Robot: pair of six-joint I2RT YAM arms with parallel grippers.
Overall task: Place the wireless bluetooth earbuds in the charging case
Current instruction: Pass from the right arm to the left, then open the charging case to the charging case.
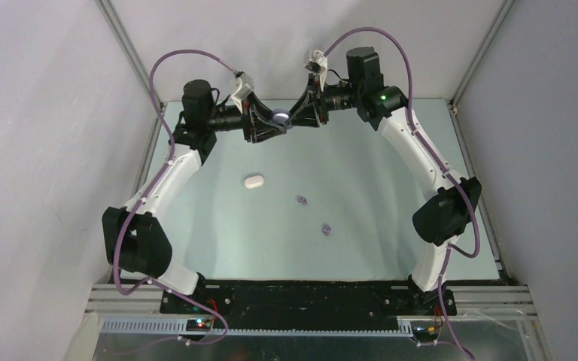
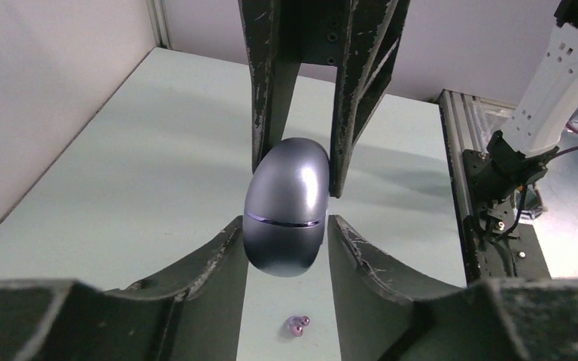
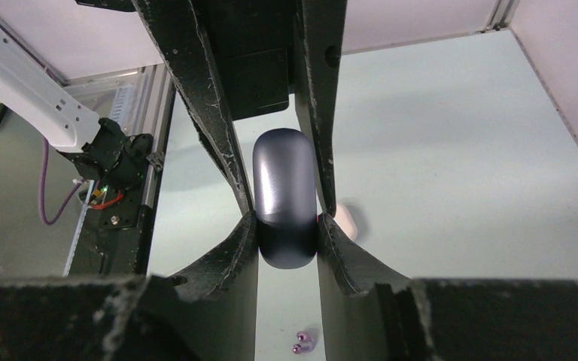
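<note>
Step in hand: getting the case open, I'd say; buds untouched. Purple-grey case (image 2: 286,207) hangs in the air over the far middle of the table (image 1: 376,203), shared by both arms. Left gripper (image 1: 269,122) pinches one end, right gripper (image 1: 296,117) pinches the other. In each wrist view the fingers sit tight against the shell, so neither is spread. Seam (image 2: 284,222) shows as a thin unbroken line, so the lid looks shut.

Two purple buds (image 1: 301,199) lie loose on the table, apart from each other and on the arms' side of the held case. White case (image 1: 254,181) rests flat just left of them, lid apparently down. White buds not visible anywhere; can't tell if they're inside it.

Next move, my read:
- one gripper keeps the base half fixed while the other levers the lid half away at the seam
- shell is smooth and rounded, so expect slip; the pull should follow the hinge arc, not go straight apart
- once open, the case goes down cavity-up near the purple buds, which frees a gripper
- buds are tiny, so the pick needs a narrow, well-centred pinch
</note>
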